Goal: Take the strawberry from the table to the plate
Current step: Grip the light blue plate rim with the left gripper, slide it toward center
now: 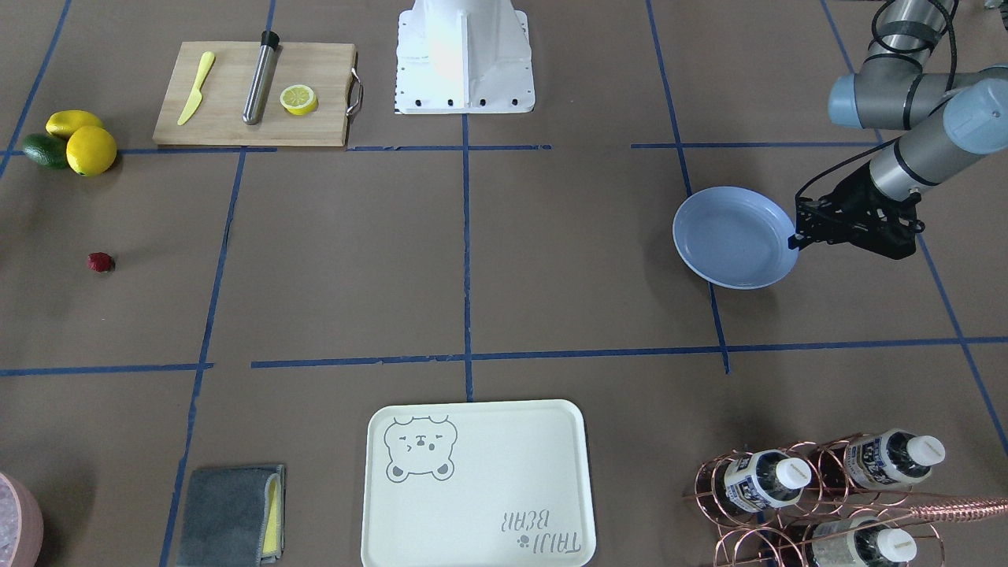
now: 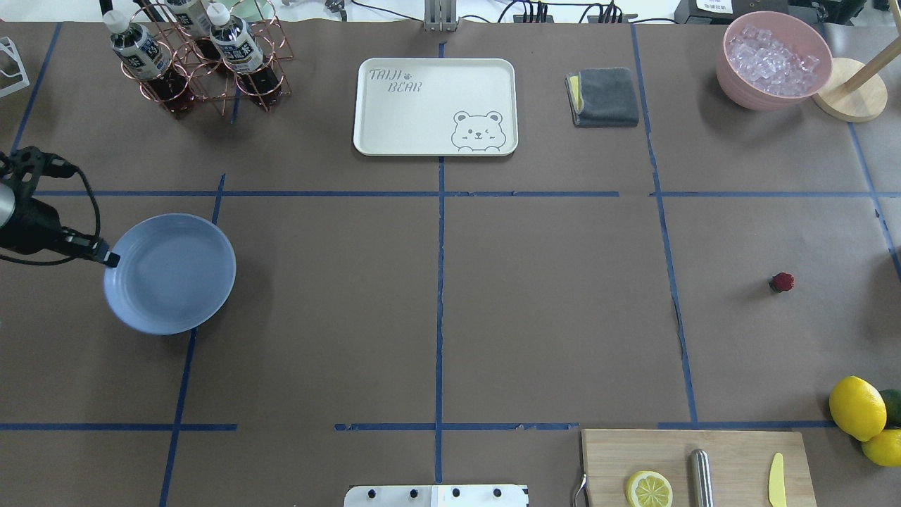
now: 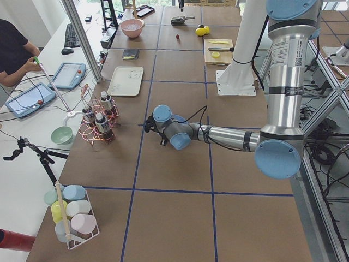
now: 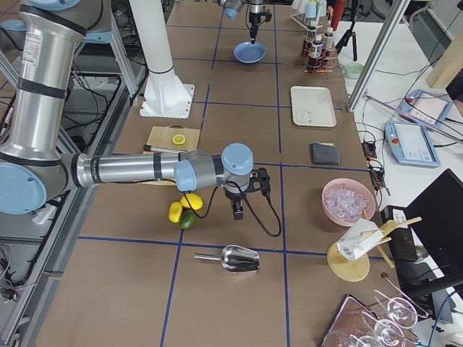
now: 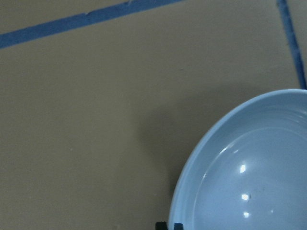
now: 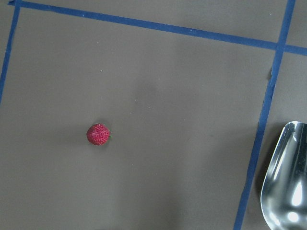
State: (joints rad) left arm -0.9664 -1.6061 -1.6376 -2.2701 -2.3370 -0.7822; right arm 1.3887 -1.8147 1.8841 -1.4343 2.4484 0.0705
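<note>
The strawberry [image 1: 100, 262] lies alone on the brown table [image 1: 551, 260], small and dark red, on my right side [image 2: 781, 282]. It shows left of centre in the right wrist view [image 6: 98, 134], with no fingers in that frame. My right gripper [image 4: 237, 214] hangs over that area, open. Far across the table sits the pale blue plate [image 2: 169, 274]. My left gripper [image 2: 109, 259] is pinched shut on the plate's [image 1: 732, 236] left rim, and that rim [image 5: 192, 182] fills the left wrist view's lower right.
Two lemons and an avocado [image 1: 75, 142] sit beyond the strawberry, by a cutting board [image 1: 252, 118] with a knife, metal rod and lemon half. A metal scoop [image 6: 288, 177] lies near the strawberry. Bear tray [image 1: 476, 484], grey cloth [image 1: 232, 516], bottle rack [image 1: 827, 488] and ice bowl [image 2: 774, 60] line the far edge.
</note>
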